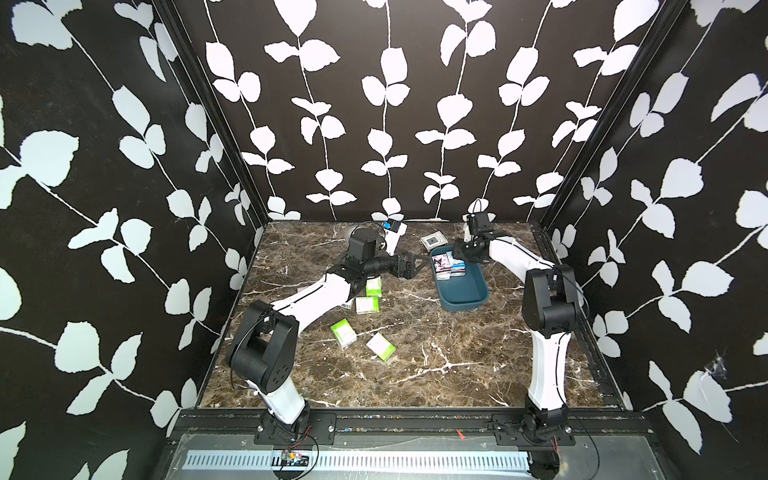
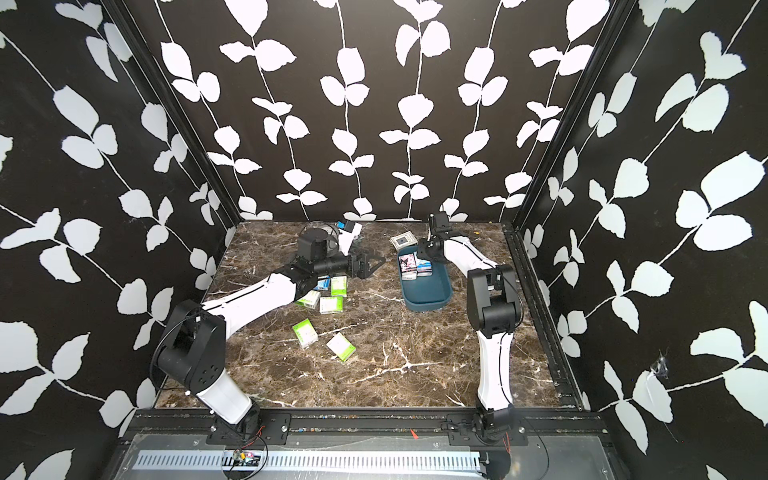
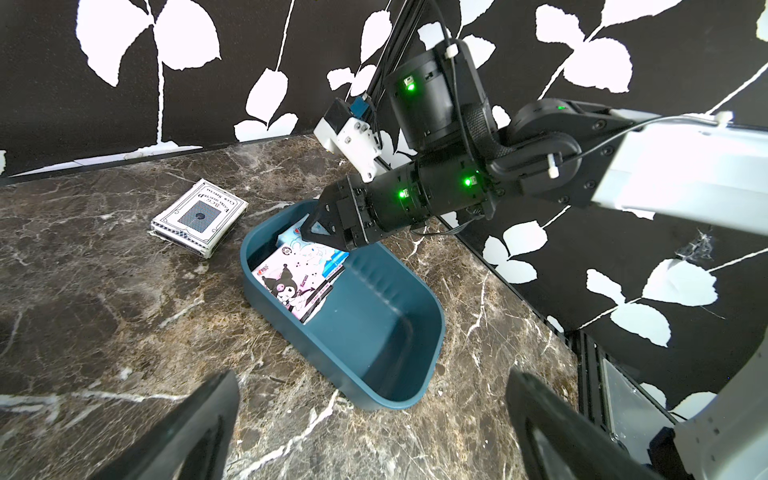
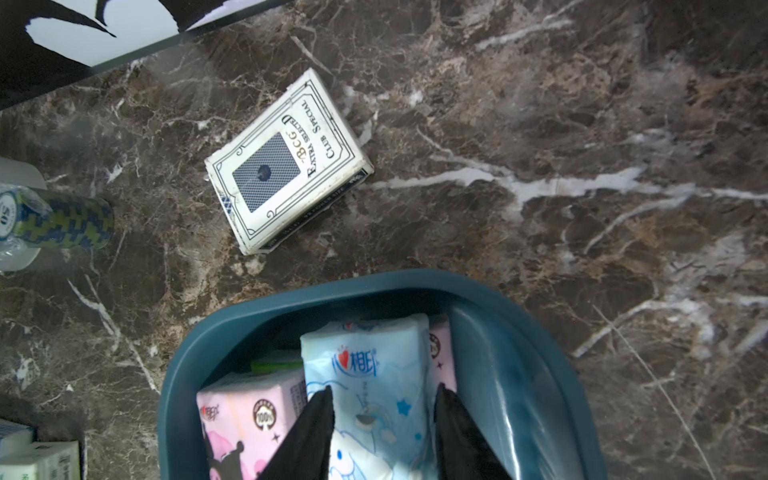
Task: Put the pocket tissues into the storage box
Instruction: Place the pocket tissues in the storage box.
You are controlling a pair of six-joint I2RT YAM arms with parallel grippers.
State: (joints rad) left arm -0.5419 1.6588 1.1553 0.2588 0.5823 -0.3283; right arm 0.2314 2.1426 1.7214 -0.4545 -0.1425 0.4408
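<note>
The teal storage box [image 1: 461, 307] [image 3: 415, 345] lies at the back right of the marble table. Pocket tissues lie at its far end: a pink cartoon pack [image 3: 291, 286] and a light blue pack [image 4: 374, 374]. My right gripper [image 4: 384, 399] [image 1: 461, 251] reaches into that end, open, its fingers either side of the blue pack, which rests on the others. Several green-and-white packs [image 1: 343, 332] [image 1: 380, 346] [image 2: 331, 304] lie loose at centre left. My left gripper [image 3: 374, 419] [image 1: 415, 262] hovers wide open and empty, left of the box.
A white card deck [image 4: 286, 166] [image 1: 433, 240] lies just beyond the box's far end. A wrapped roll of green-and-blue chips [image 4: 54, 220] lies further left near the back wall. The left forearm [image 1: 316, 295] crosses above some of the loose packs.
</note>
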